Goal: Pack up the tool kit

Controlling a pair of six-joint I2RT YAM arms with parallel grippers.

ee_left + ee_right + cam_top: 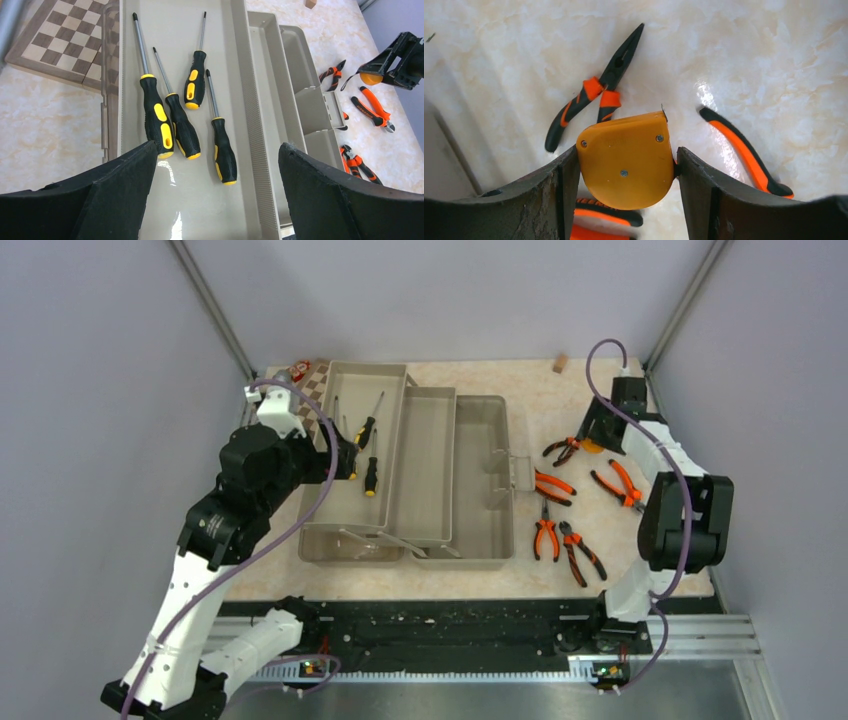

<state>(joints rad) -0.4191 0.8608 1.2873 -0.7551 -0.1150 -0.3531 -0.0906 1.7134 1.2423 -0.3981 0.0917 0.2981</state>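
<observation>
Gripping the tape measure (pixel 626 162), right jaws stand half-spread; left jaws gape wide.

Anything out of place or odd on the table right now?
Nothing spilled or broken. Two non-tools stand out: a chessboard at the far-left corner of the toolbox, and a small brown block alone at the far edge of the table.

White-and-black jointed arms (pixel 190 590); purple cables (pixel 686 525); black wedge-shaped fingers (pixel 100 200)
</observation>
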